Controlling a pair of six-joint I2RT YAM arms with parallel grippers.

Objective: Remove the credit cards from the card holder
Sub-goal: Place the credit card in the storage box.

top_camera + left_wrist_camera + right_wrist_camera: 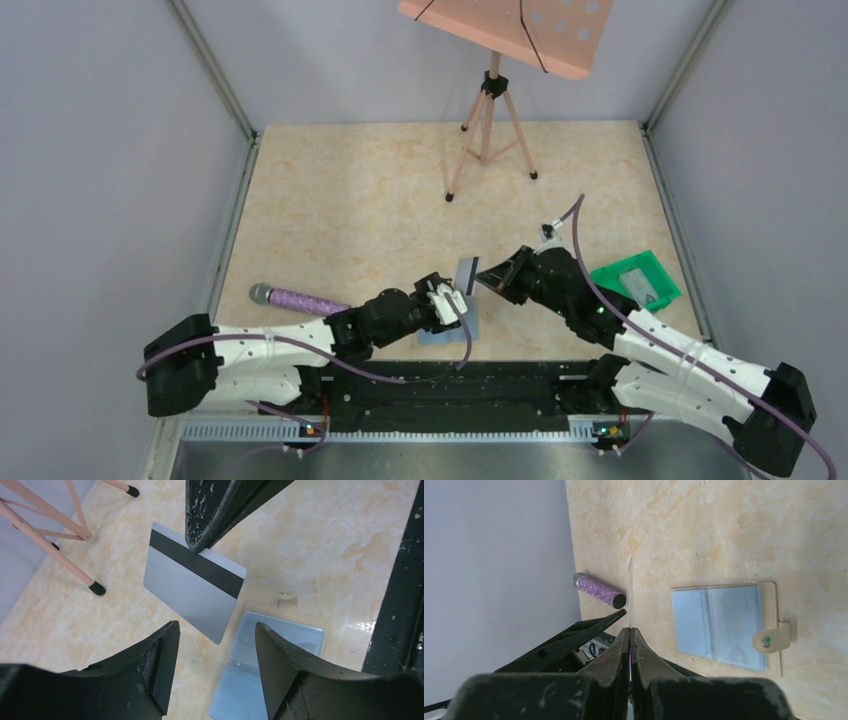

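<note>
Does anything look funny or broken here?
Nothing looks broken or spilled. One silver card hangs in the air, pinched by the right gripper, near the open card holder lying on the table.

At lower centre the right gripper (pixel 630 635) pinches a credit card (pixel 630 590) edge-on. The open card holder (pixel 724 625) lies at right, a purple microphone (pixel 599 590) at left.

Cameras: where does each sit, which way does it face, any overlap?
Top external: above and behind, facing down on the table; left arm and right arm show, bases at the bottom.
Left wrist: on the left arm, looking past its open left gripper at the card.
Right wrist: looks along the right gripper, shut on the card, edge-on.
Shared: both wrist views show card and wallet.
</note>
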